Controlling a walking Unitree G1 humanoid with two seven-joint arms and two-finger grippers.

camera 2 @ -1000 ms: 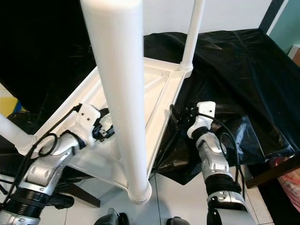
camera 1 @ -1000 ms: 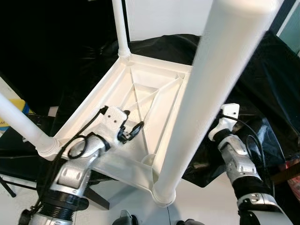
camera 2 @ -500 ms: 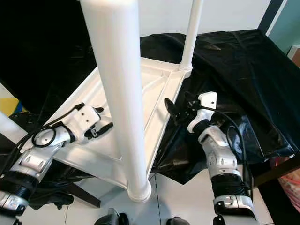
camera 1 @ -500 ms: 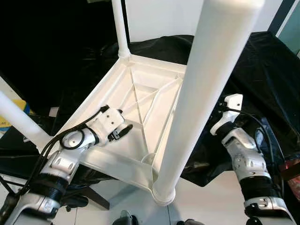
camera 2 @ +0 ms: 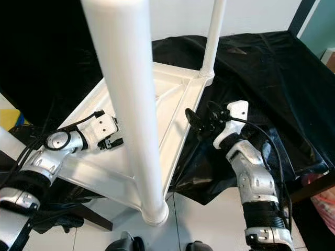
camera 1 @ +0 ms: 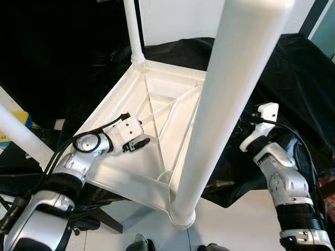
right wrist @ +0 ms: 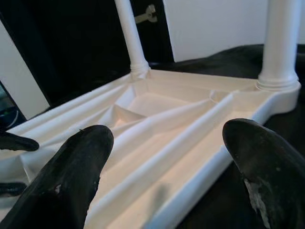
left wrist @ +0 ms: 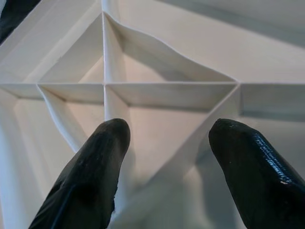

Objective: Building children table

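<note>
White plastic children's table (camera 1: 157,112) lies upside down on black sheeting (camera 2: 272,78), ribbed underside up, legs (camera 1: 230,104) standing from the corners. Left gripper (camera 1: 139,143) hovers inside the underside over the ribs (left wrist: 143,88), fingers (left wrist: 95,171) spread, holding nothing. Right gripper (camera 2: 194,121) sits just beside the table's right rim over the sheeting, fingers (right wrist: 76,171) spread wide, empty.
</note>
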